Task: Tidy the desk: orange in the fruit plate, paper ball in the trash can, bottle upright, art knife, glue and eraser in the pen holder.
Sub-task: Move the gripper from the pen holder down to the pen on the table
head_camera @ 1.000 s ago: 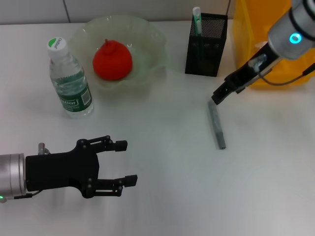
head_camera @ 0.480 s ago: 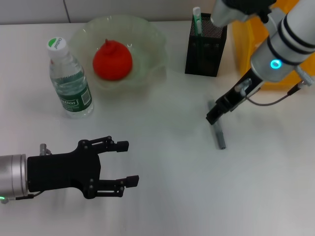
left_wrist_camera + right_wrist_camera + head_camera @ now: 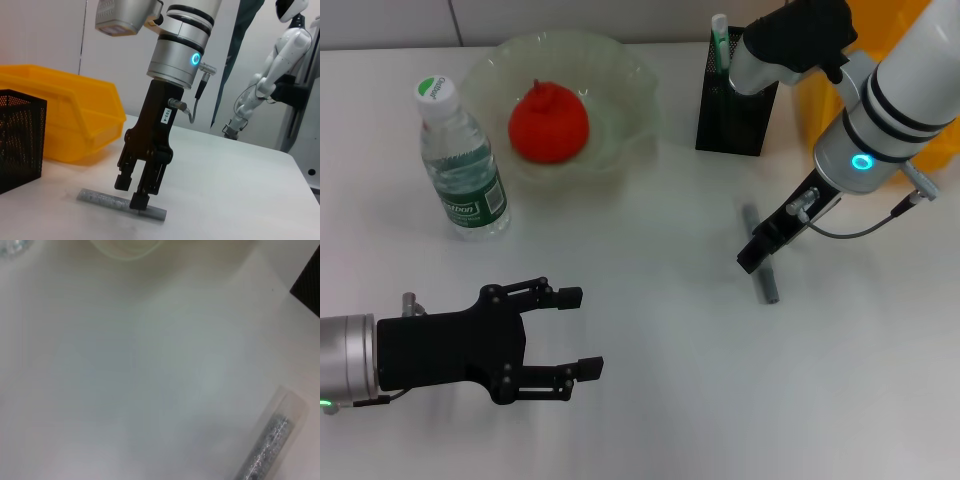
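The grey glue [image 3: 769,285] lies flat on the white desk [image 3: 650,400], right of centre. My right gripper [image 3: 754,256] is open and low over the glue's middle. In the left wrist view its fingers [image 3: 140,200] stand on either side of the glue [image 3: 100,199]. The glue also shows in the right wrist view [image 3: 267,447]. My left gripper [image 3: 578,332] is open and empty at the front left. The orange [image 3: 549,123] sits in the fruit plate [image 3: 630,80]. The bottle [image 3: 463,165] stands upright. The art knife [image 3: 720,38] stands in the pen holder [image 3: 735,105]. The eraser and paper ball are out of view.
The yellow trash can [image 3: 825,130] stands at the back right, largely hidden behind my right arm. It also shows in the left wrist view [image 3: 75,115], beside the pen holder [image 3: 20,142].
My right gripper has moved away from the trash can, forward and down onto the glue stick. The left arm has stayed almost still.
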{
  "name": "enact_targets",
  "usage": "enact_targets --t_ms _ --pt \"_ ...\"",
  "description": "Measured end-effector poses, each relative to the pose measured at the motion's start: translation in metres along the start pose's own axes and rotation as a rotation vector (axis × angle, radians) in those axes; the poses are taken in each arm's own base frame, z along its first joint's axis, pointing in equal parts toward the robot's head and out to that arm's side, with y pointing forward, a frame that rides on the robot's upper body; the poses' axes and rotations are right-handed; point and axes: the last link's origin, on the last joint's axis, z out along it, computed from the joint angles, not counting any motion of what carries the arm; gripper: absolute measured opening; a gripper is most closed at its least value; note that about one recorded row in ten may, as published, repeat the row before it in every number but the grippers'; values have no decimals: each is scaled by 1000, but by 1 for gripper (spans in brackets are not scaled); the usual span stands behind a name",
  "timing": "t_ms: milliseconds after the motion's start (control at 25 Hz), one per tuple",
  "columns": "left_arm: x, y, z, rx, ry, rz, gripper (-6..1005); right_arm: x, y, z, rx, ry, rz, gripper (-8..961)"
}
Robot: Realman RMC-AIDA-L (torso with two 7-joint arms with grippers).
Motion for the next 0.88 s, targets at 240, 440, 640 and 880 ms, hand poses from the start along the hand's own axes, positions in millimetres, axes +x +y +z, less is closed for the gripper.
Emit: enact_targets --t_ms 240,440,640,880 --pt "0 0 0 1 -2 0 847 1 0 2 4 7 0 564" --pt "-1 0 0 1 -2 0 847 3 -1 3 7 10 4 540" --pt "-1 0 0 2 -2 0 847 3 -2 3 9 12 4 469" --pt "0 0 0 0 0 1 847 3 -2 3 12 12 3 439"
